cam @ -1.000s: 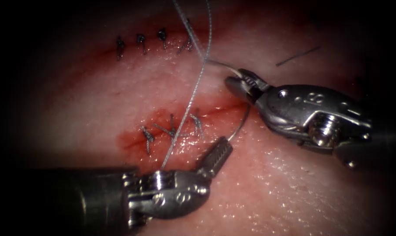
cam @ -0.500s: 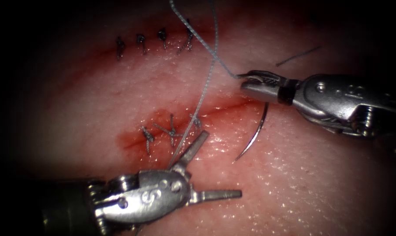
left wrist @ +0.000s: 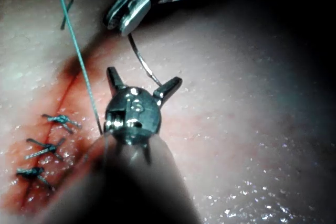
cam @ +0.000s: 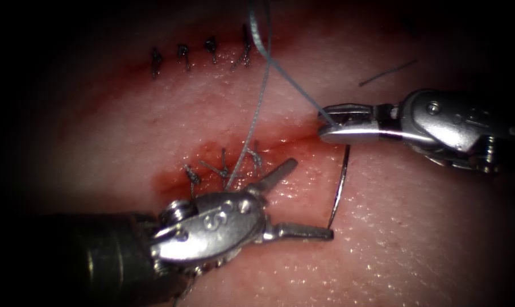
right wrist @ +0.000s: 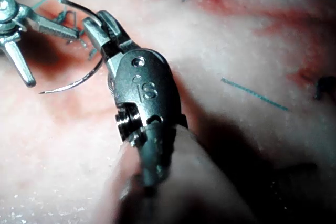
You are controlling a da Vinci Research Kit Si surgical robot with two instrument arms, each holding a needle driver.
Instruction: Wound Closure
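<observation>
My right claw [cam: 332, 125] is closed on the needle [cam: 338, 187] near its thread end, and the curve hangs down from my jaws, free of the tissue [cam: 416, 239], its point close by the lower jaw of my left claw [cam: 311, 199]. My left claw is spread wide and grips nothing; its upper jaw lies over the cut [cam: 291, 141], its lower one flat just above the surface. The thread [cam: 257, 108] runs from my right claw up and away, and a second strand drops past the knots to the base of my left claw. Between my two claws the needle takes most of the open gap; to the right of and below my right claw the tissue is bare, wet and glistening. Just above my left claw sit three tied stitches [cam: 223, 167] in red fluid [cam: 172, 182]. Beyond them a further row of stitches [cam: 198, 55] lies well apart. A loose cut end of thread [cam: 387, 73] rests above my right claw.
</observation>
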